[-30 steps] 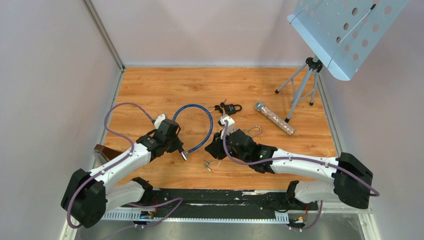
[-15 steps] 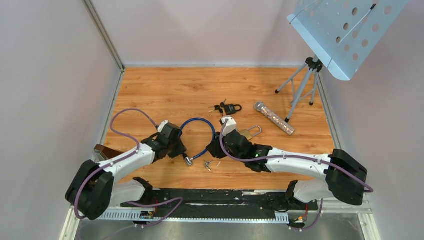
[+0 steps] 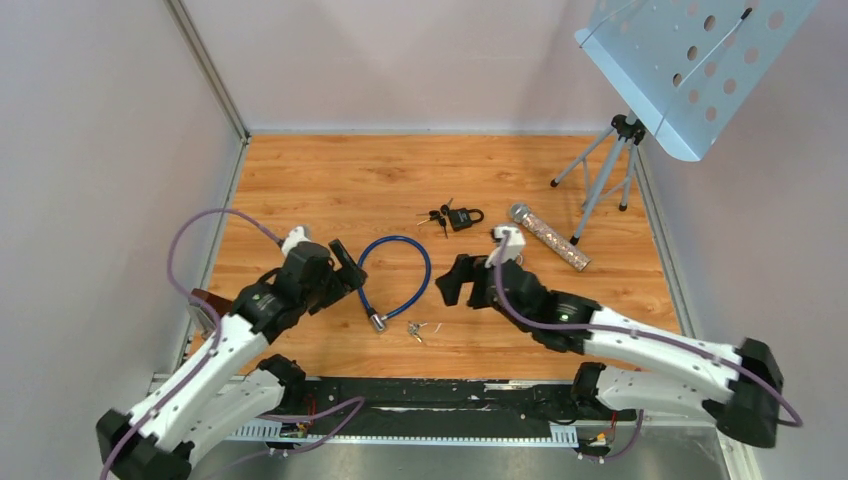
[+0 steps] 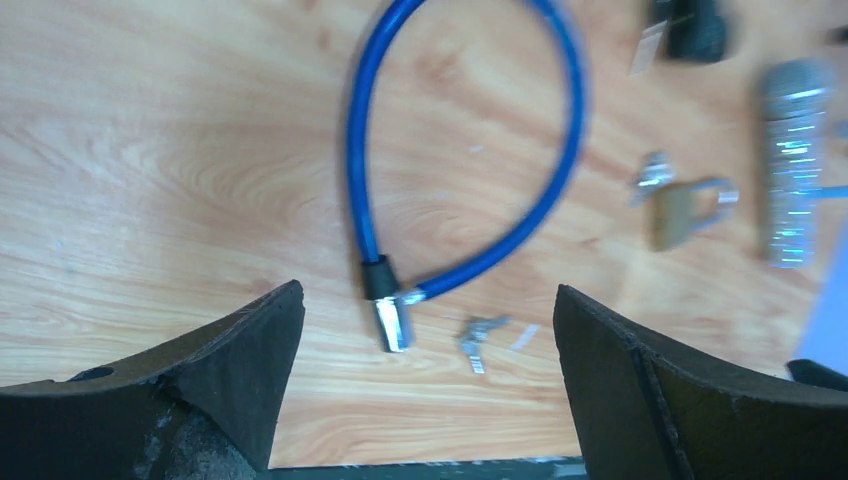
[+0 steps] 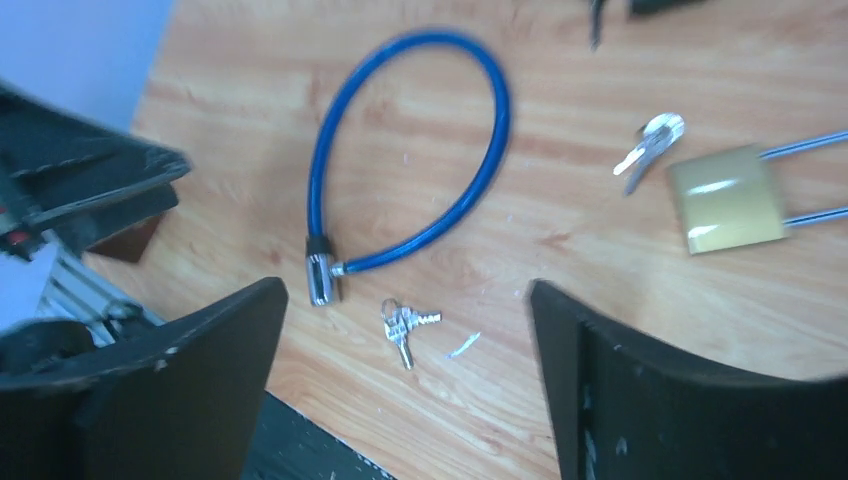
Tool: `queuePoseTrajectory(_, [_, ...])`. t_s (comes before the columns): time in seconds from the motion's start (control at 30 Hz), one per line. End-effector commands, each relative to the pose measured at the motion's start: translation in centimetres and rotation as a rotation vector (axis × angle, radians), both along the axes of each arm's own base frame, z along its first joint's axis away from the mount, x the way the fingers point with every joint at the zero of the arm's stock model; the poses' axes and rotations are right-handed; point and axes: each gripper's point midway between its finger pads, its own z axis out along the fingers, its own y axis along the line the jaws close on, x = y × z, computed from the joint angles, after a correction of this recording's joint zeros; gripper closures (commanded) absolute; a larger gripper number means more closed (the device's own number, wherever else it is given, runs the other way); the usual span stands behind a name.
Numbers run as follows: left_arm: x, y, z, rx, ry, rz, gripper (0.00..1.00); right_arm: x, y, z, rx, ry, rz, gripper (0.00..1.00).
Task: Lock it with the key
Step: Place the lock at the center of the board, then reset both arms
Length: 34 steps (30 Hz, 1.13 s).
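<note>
A blue cable lock (image 3: 423, 262) lies in a loop on the wooden table, its free end seated in the silver lock head (image 3: 378, 321). In the left wrist view the cable lock (image 4: 357, 150) is ahead of the fingers, and the right wrist view has the cable lock (image 5: 500, 130) at upper middle. A small ring of silver keys (image 3: 415, 329) rests loose just right of the lock head; the keys (image 5: 403, 325) touch nothing. My left gripper (image 3: 350, 270) hangs open to the left of the loop. My right gripper (image 3: 452, 283) stands open to its right. Both are empty.
A brass padlock (image 5: 725, 200) with its own keys (image 5: 650, 145) lies under my right arm. A black padlock (image 3: 465, 217) with keys, a microphone (image 3: 548, 237) and a music stand (image 3: 600, 170) sit farther back. A brown block (image 3: 205, 300) is at the left edge.
Both grippers have opened and drawn back from the cable lock, the left arm to the left, the right arm to the right. The lock now lies free on the table.
</note>
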Motion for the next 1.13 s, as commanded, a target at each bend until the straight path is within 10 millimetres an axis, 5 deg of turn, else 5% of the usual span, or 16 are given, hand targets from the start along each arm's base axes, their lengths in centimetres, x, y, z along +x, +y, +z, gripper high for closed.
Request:
queuePoseTrajectory(0.0, [-1.9,3.1,7.0,0.049,-0.118,0.007,0.00,0.8,-6.9,5.3,0.020,-0.151,-0.189,0.01])
queuePoseTrajectory(0.1, [-3.3,4.2,10.7,0.079,-0.189,-0.055,0.00,0.3,-11.3,8.1,0.063,-0.219,-0.285,0.00])
queuePoseTrajectory(0.3, [-5.3,7.3,13.9,0.199,-0.232,-0.080,0.00,-1.9,-19.7,14.2,0.243,-0.318,-0.449,0.00])
queuePoseTrajectory(0.47, [-6.2,8.6,16.1,0.239,-0.322,-0.110,0.00,-3.7,-23.9,18.1,0.343,-0.419,-0.455,0.00])
queuePoseTrajectory(0.77, [-8.1,10.5,19.5,0.212,-0.491,-0.093,0.00,-4.9,-27.2,20.0,0.409,-0.462,-0.500,0.00])
queuePoseTrajectory(1.1, [-9.1,11.7,20.5,0.213,-0.542,-0.065,0.00,-4.8,-27.3,19.5,0.409,-0.452,-0.516,0.00])
